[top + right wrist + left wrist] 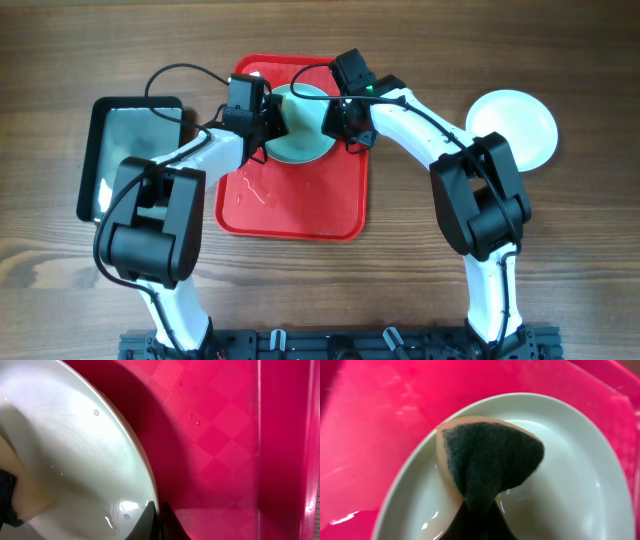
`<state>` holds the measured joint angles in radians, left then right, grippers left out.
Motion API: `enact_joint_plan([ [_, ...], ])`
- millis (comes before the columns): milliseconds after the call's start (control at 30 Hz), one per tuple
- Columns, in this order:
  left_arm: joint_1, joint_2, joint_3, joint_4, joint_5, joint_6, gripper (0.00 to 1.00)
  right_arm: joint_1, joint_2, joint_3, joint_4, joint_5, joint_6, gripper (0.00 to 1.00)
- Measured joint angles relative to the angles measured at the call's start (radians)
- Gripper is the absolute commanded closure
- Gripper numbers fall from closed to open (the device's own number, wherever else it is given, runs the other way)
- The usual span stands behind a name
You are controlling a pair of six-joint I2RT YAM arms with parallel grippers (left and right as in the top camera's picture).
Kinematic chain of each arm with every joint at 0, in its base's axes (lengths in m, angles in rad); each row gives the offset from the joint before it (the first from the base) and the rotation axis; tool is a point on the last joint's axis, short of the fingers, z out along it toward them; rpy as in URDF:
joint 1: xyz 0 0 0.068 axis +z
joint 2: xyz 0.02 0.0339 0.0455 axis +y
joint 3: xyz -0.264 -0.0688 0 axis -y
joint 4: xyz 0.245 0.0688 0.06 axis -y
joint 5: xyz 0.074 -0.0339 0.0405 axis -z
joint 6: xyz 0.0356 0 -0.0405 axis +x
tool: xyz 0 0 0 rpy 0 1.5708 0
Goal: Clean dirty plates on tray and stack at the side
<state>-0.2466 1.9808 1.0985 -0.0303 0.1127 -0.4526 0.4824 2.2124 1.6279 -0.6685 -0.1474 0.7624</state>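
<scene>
A turquoise plate (300,128) lies in the red tray (300,210), at the tray's 12 o'clock end. The left tool (268,125) comes in from the plate's 9 o'clock and is clenched on a sponge (490,457). The sponge's dark scrubbing face shows to the left wrist camera, and it rests on the inside of the plate. The right tool (340,120) reaches in from the plate's 3 o'clock, and its fingers (150,520) are pinched on the plate's rim. The plate's inside looks wet and shiny. Drops of water (255,190) lie on the tray floor toward the plate's 7 o'clock. A white plate (513,128) sits alone on the desk (420,290), at the tray's 3 o'clock and well apart from it. A black tray (130,150) with a shiny base lies at the red tray's 9 o'clock, just beside it.
</scene>
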Motion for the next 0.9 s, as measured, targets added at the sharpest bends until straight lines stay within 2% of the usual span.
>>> enact_joint_plan([
  [467, -0.027, 0.016, 0.000, 0.037, 0.094, -0.048, 0.96, 0.000, 0.000, 0.000, 0.000, 0.002, 0.000, 0.96],
  [900, 0.036, -0.002, 0.017, -0.087, 0.123, -0.047, 0.96, 0.006, 0.000, 0.000, 0.003, -0.006, 0.000, 0.96],
])
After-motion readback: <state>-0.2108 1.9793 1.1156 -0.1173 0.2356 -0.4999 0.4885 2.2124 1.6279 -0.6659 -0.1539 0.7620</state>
